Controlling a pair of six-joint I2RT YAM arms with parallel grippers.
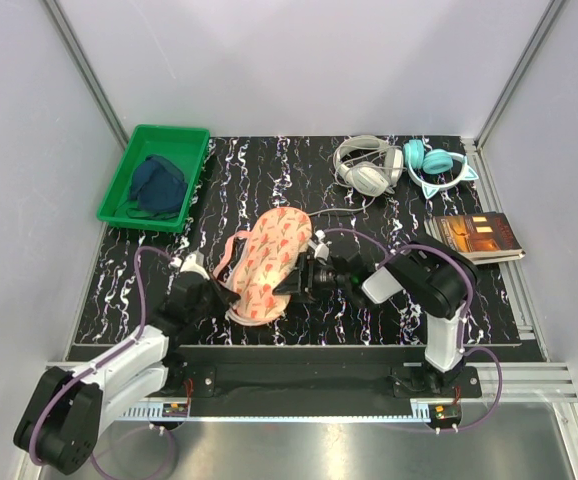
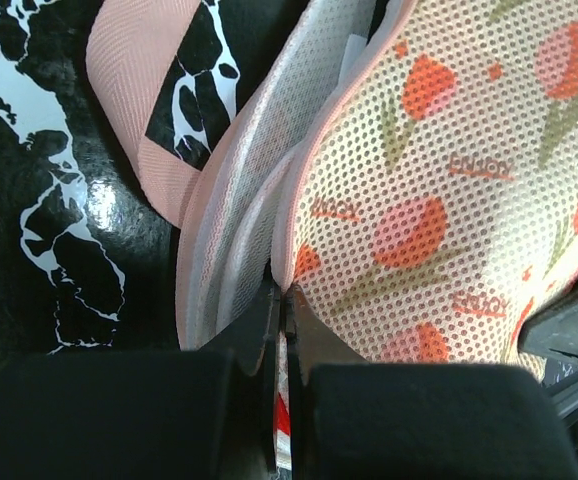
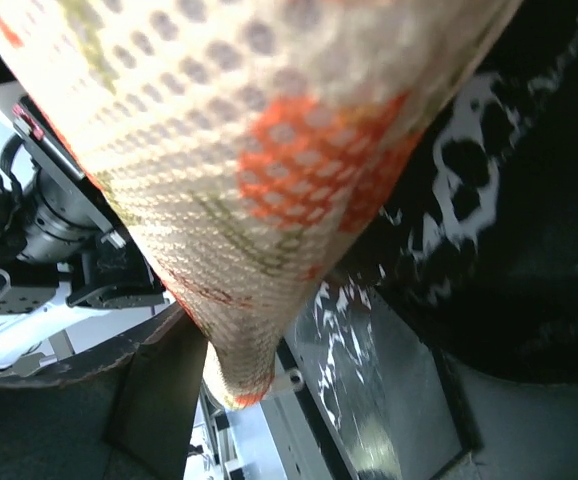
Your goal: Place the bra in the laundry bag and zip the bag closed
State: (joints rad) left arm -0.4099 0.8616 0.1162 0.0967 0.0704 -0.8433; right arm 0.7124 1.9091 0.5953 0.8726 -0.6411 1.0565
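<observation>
The laundry bag (image 1: pixel 267 260), peach-pink with a red-and-green print, lies folded shut-side up in the middle of the mat. The bra is hidden. My left gripper (image 1: pixel 212 284) is at the bag's left edge. In the left wrist view, the gripper (image 2: pixel 284 300) is shut on the rim of the bag (image 2: pixel 439 210), next to its white mesh layers (image 2: pixel 231 240). My right gripper (image 1: pixel 308 272) is at the bag's right edge. In the right wrist view, the bag (image 3: pixel 249 150) drapes over the gripper (image 3: pixel 299 360), whose jaws stand apart. A small white zip tab (image 3: pixel 289 378) hangs free beside one finger (image 3: pixel 154 400).
A green tray (image 1: pixel 119 190) at the back left holds a dark blue garment (image 1: pixel 158 186). White headphones (image 1: pixel 366 165), teal cat-ear headphones (image 1: pixel 437 168) and a book (image 1: pixel 475 237) lie at the back right. The bag's pink strap loop (image 1: pixel 231 245) lies beside the left gripper.
</observation>
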